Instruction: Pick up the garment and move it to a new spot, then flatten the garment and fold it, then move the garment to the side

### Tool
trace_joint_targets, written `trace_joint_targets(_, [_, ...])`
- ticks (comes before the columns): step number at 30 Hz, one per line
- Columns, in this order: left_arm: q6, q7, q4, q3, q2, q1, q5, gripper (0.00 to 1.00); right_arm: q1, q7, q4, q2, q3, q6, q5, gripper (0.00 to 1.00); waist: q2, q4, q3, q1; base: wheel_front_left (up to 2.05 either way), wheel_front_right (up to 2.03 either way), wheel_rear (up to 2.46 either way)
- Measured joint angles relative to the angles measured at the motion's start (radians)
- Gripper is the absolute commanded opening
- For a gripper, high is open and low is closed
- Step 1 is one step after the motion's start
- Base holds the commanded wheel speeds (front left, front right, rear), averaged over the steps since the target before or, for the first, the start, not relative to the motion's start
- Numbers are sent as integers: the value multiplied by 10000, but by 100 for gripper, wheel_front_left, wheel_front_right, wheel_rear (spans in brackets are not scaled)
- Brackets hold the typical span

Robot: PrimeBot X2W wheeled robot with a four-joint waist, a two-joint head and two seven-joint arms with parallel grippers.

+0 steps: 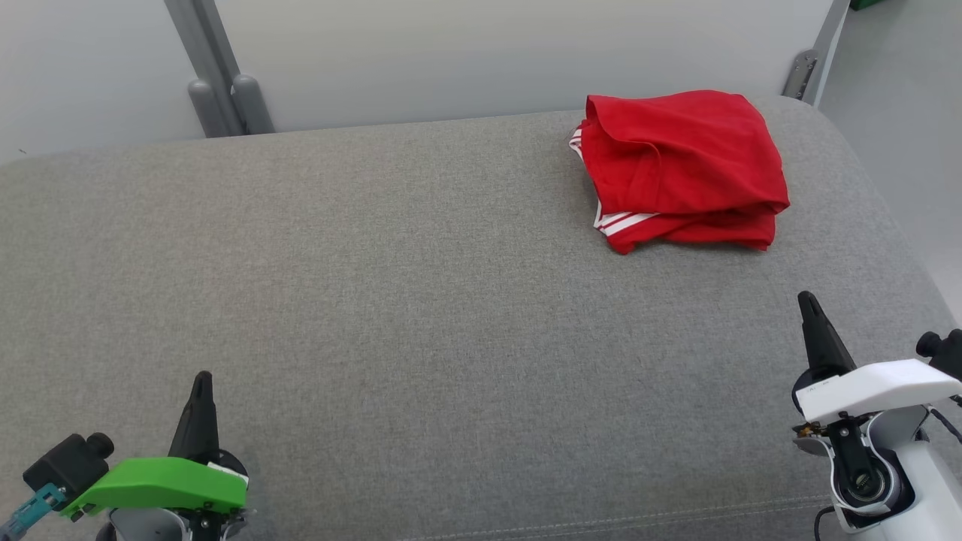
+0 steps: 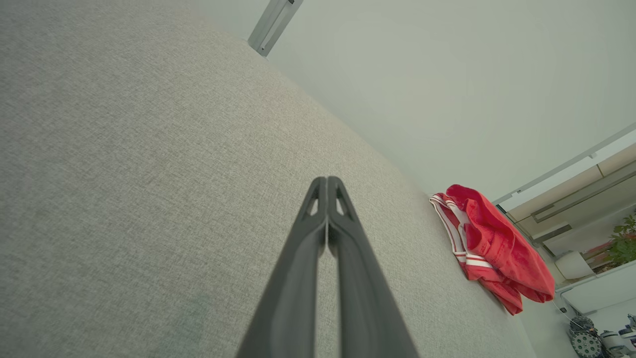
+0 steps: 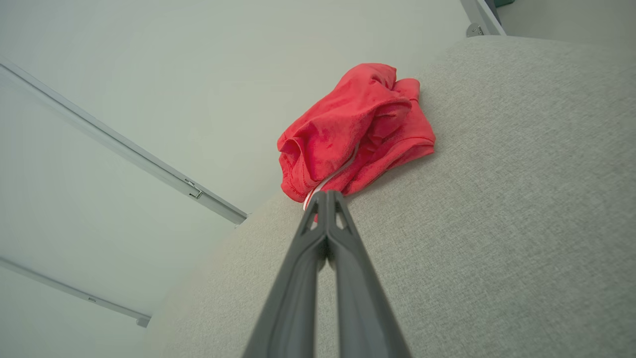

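Standing here watching, and honestly not much is going on. The red cloth garment with white striped trim (image 1: pixel 680 169) sits in a compact, lumpy bundle at the far right corner of the big grey woven-fabric cushion (image 1: pixel 413 300), close to the back edge and the pale wall.

Both arms hang low at the near edge, well apart from it. The left gripper (image 1: pixel 201 382), the one with the bright green plastic cover (image 1: pixel 165 485), has its two dark fingers pressed together with nothing between them. Same for the right gripper (image 1: pixel 809 302) under its white plastic cover (image 1: pixel 875 387): pinched closed and empty. The right one is the nearer of the two, and in its wrist view it points roughly at the bundle's striped edge, though there's bare cushion between them.

How far along? My guess is one of two things. The bundle has layers stacked up and lies off to one side, so it could be a rough fold already parked. It's also puffy and uneven, so it could just as well be the untouched starting heap, with picking up, flattening, folding and moving all left to do. I can't tell which from here.

Labels: nothing readable. No logo, tag or print on the cloth, just the white stripes, and no writing I can make out on the arms.
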Motion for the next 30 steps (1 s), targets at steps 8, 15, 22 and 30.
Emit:
trace_joint_targets(8, [-6, 297, 58, 134, 0, -57, -936, 0, 0, 255, 48, 201, -330, 94, 899, 0, 0, 19, -15, 0, 0, 0, 0])
trace_joint_targets(15, [-17, 523, 117, 213, 2, -144, -1864, 0, -2, 541, 92, 355, -619, 198, 1710, 0, 0, 35, -28, 0, 0, 0, 0])
trace_joint_targets(22, [-21, 796, 215, 274, 2, -158, -2638, 0, -3, 784, 119, 516, -892, 299, 2481, 0, 0, 50, -40, 0, 0, 0, 0])
trace_joint_targets(30, [-69, 1035, 313, 403, 4, -269, -3712, 0, -6, 1053, 136, 704, -1218, 437, 3379, 0, 0, 68, -55, 0, 0, 0, 0])
